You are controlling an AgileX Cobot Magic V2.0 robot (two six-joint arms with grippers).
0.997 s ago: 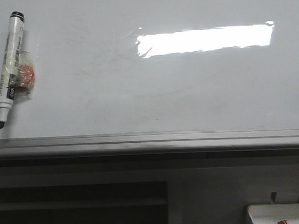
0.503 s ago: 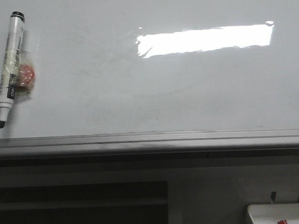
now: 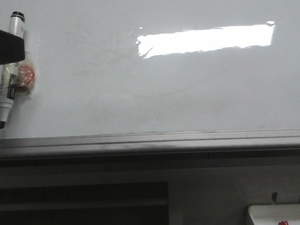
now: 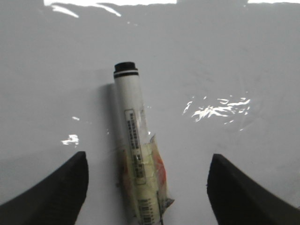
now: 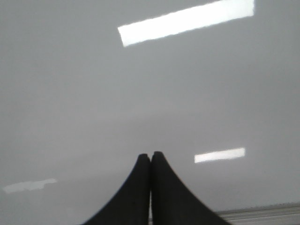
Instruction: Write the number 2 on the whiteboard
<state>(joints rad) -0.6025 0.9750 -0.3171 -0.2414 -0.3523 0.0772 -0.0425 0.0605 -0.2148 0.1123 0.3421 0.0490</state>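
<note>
My whiteboard (image 3: 154, 87) fills the view, glossy, with a bright glare (image 3: 206, 39) and a grey ledge (image 3: 151, 141) along its base. I see no number 2 on it. Far left of the glare a marker (image 3: 9, 74) lies on the board, tip toward the ledge. My left gripper (image 4: 147, 183) has its fingers (image 4: 56, 187) spread wide on either side of the marker, not touching. My right gripper (image 5: 150, 156) has its fingers pressed together, holding nothing.

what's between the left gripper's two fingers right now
In the left wrist view the marker lies on the whiteboard between the open fingers of the left gripper, touching neither; bare board on both sides.
</note>
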